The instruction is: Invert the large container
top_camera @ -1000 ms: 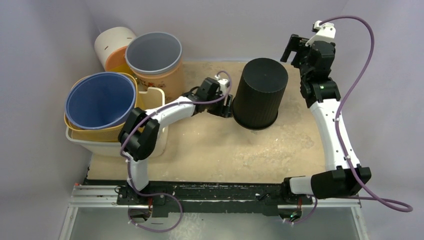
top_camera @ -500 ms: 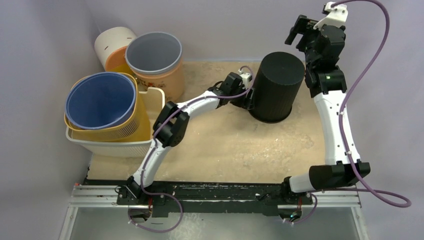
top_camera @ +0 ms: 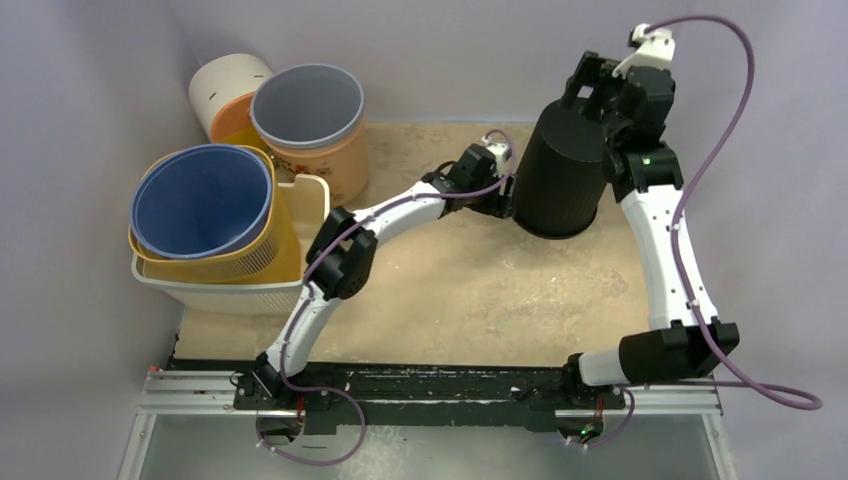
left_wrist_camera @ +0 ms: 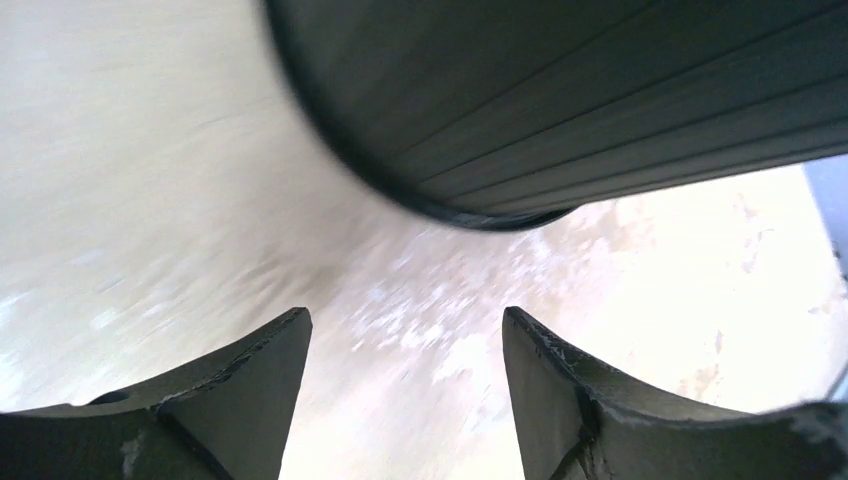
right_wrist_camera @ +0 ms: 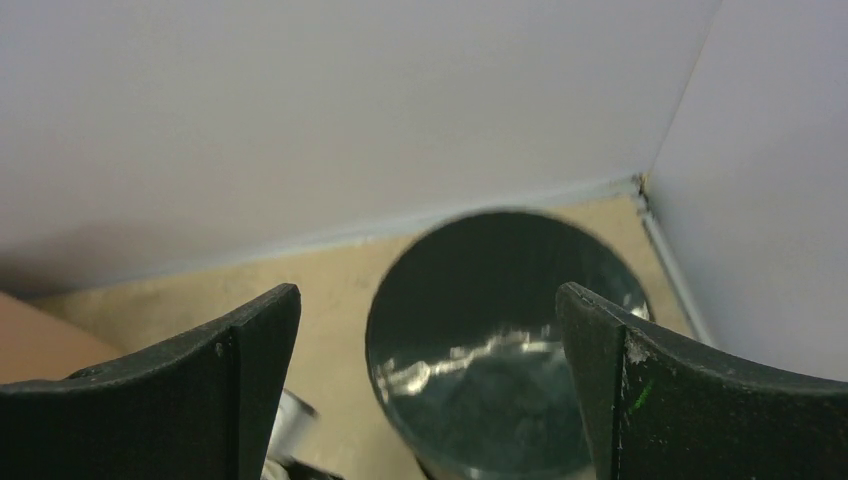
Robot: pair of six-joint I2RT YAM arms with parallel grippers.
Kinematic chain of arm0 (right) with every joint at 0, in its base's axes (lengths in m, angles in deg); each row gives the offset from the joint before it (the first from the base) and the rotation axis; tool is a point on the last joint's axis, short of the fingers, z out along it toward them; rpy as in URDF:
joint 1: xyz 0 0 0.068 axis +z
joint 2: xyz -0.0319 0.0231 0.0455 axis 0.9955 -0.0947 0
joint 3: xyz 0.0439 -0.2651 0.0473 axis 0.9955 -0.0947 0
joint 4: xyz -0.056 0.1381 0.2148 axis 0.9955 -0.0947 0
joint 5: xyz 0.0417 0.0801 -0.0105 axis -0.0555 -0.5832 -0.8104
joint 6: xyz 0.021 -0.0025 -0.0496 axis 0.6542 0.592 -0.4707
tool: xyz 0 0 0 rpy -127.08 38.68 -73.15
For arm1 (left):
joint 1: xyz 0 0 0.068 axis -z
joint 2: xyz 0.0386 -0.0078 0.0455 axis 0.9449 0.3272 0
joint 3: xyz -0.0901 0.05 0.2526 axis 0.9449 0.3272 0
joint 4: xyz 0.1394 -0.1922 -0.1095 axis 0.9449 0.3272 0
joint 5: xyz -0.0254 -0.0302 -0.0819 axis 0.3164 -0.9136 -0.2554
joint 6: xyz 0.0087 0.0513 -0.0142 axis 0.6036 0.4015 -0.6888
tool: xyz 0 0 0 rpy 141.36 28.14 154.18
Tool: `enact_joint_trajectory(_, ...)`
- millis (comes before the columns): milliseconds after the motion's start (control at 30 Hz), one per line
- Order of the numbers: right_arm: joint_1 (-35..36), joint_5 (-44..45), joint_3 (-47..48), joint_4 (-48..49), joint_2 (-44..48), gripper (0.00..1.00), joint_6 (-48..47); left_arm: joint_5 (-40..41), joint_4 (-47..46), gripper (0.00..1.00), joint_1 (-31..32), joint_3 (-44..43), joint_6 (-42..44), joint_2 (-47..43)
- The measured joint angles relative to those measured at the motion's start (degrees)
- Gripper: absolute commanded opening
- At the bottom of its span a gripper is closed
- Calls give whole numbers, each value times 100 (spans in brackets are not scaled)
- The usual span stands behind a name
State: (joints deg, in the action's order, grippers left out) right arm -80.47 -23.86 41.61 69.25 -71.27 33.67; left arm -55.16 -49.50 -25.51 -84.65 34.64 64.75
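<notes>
The large black ribbed container [top_camera: 562, 178] stands base up, mouth down, at the far right of the table, leaning toward the right arm. My left gripper [top_camera: 506, 196] is open and empty, low beside the container's left wall. In the left wrist view the ribbed wall and rim [left_wrist_camera: 560, 110] fill the top, ahead of my open left gripper [left_wrist_camera: 405, 335]. My right gripper [top_camera: 590, 88] is open above the container's top. In the right wrist view the glossy flat base [right_wrist_camera: 500, 350] lies below my right gripper [right_wrist_camera: 428, 295], between the spread fingers and not touched.
A blue bucket [top_camera: 200, 200] sits in a yellow basket inside a white tub [top_camera: 300, 195] at the left. An orange bin with a grey rim [top_camera: 308, 105] and a white cylinder [top_camera: 228, 85] stand behind. Walls close the back and right sides [right_wrist_camera: 760, 180].
My left arm has reached out and pushed the black container toward the far right. My right gripper rose, then came down over the container's base.
</notes>
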Motion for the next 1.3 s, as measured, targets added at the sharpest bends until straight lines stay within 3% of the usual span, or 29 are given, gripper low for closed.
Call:
enact_joint_trajectory(367,142,31,-2105,-831,1676,100,636,1810,1272,69,-839,1471,660,-3386)
enact_joint_trajectory(467,205,28,-2369,-1058,2004,100,855,2146,1541,69,-894,1364,846,-3886)
enact_joint_trajectory(633,238,-144,-2977,-1156,2286,100,1362,2476,1998,69,-855,988,1080,-3969)
enact_joint_trajectory(833,345,-396,-3595,-1023,1805,100,2433,2726,2267,69,-857,846,1141,-3982)
enact_joint_trajectory(1067,994,188,-3580,-599,935,100,3501,2935,2288,69,-861,1045,1174,-4295)
enact_joint_trajectory(1300,1005,946,-3215,-479,15,100,3939,3241,2297,69,-883,1606,1182,-5027)
